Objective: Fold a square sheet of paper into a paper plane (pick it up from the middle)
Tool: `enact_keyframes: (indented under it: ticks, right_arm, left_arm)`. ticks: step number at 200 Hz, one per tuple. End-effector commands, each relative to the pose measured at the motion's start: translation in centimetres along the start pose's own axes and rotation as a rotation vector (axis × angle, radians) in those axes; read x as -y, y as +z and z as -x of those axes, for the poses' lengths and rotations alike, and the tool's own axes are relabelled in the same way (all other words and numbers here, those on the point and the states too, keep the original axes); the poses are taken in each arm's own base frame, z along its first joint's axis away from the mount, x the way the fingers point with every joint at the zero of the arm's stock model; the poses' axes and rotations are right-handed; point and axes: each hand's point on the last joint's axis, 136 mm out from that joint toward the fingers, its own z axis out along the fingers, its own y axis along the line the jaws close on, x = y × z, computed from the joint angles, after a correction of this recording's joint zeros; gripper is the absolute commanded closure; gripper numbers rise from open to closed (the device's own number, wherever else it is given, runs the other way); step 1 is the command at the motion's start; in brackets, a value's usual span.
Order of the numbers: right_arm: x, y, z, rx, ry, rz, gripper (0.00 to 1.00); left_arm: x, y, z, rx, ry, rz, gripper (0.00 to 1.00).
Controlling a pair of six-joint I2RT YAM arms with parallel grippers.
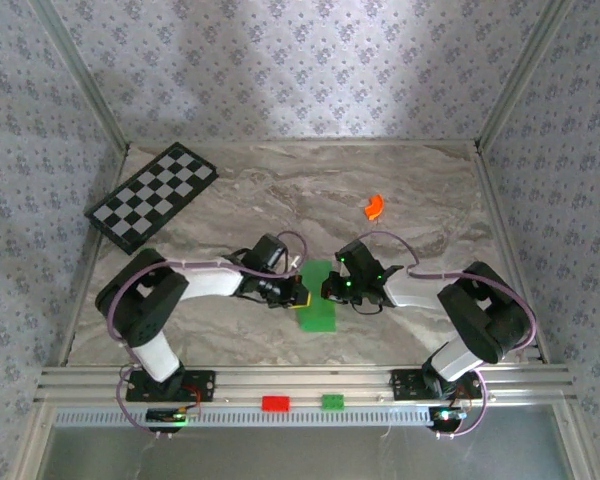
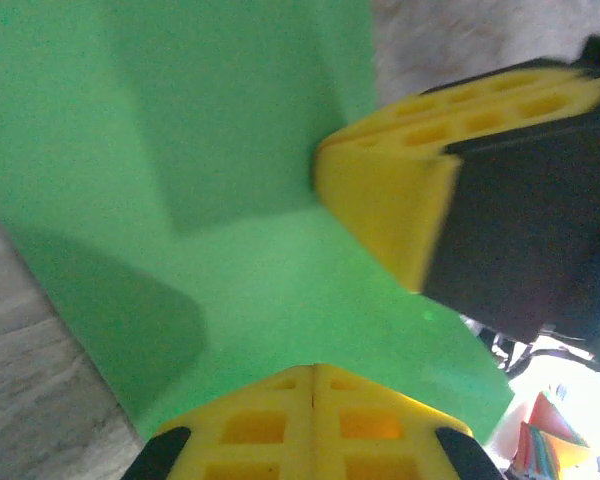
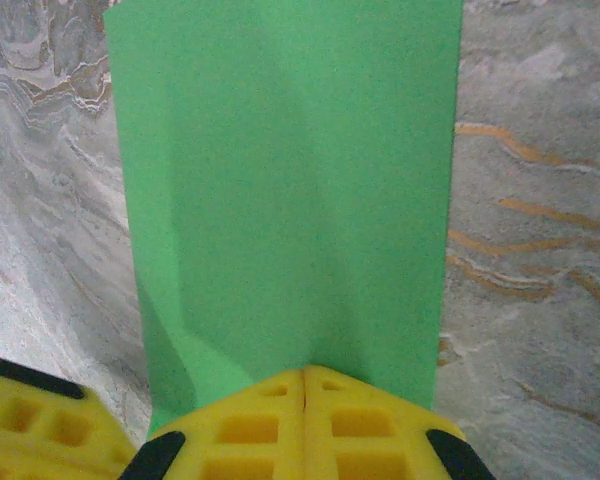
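Paper is the weak link here. The square sheet of paper sits at the near middle of the marble surface, caught between the two arms, and both sets of jaws are shut and resting on top of it.

In the right wrist view, the right jaws' yellow fingertips meet with no gap. The green sheet runs straight out from their seam, with a soft ridge along it. In the left wrist view, the left jaws' fingertips are pressed together over the sheet's face in the same way. The right arm's yellow finger bears on the sheet just opposite.

From above the sheet looks narrower than a square, so it is probably bent or doubled over. I cannot tell whether it is pressed flat or tented.

The two shut grippers sit very close together on thin paper. If the arms draw apart, or move to unequal heights, the sheet could tear or slide out from under one gripper. Any twist between them would probably set the crease crooked and leave the plane lopsided. The fingers are near enough to knock each other.

The checkered board and the small orange piece lie well apart and pose no hazard.
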Motion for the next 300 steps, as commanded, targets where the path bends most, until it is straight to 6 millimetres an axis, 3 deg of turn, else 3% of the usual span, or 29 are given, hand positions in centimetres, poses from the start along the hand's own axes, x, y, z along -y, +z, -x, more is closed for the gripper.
enact_keyframes:
  ticks: [1,42,66,102,148,170,195,210,235,273,300]
  right_arm:
    - [8.8,-0.3,-6.0,-0.18,0.073,-0.326,1.0]
    - [8.9,-0.3,-6.0,-0.186,0.075,-0.332,1.0]
    - [9.1,-0.3,-6.0,-0.183,0.075,-0.336,1.0]
    - [9.3,-0.3,-6.1,-0.186,0.08,-0.335,1.0]
    - [9.1,-0.4,-6.0,-0.181,0.078,-0.33,1.0]
    - [9.1,-0.4,-6.0,-0.181,0.078,-0.33,1.0]
    - [9.2,-0.4,-6.1,-0.182,0.08,-0.332,1.0]
    - [9.2,-0.4,-6.0,-0.18,0.081,-0.334,1.0]
    - [9.3,-0.3,-6.0,-0.178,0.083,-0.33,1.0]
    - [9.5,-0.3,-6.0,-0.183,0.084,-0.336,1.0]
    - [9.7,-0.2,-6.1,-0.189,0.085,-0.34,1.0]
  left_arm:
    - [-1.2,0.9,-1.7,-0.05,0.001,-0.002,1.0]
    - [-5.3,0.3,-5.3,-0.112,0.0,0.133,1.0]
    - [-5.7,-0.5,-6.8,-0.108,0.014,0.143,1.0]
    - [-3.4,-1.5,-6.9,-0.077,0.106,0.155,1.0]
    - [2.0,-3.6,-2.8,0.118,0.159,0.033,1.0]
    - [3.1,-3.1,-1.3,0.137,0.148,-0.006,1.0]
    - [3.3,-1.4,-1.2,0.077,0.138,-0.038,1.0]
    - [2.5,-0.2,-1.8,0.032,0.127,-0.043,1.0]
    - [-0.6,1.1,-4.0,-0.03,0.098,0.016,1.0]
    - [-4.4,0.9,-8.1,-0.11,0.098,0.102,1.0]
    - [-5.6,0.4,-9.9,-0.143,0.15,0.185,1.0]
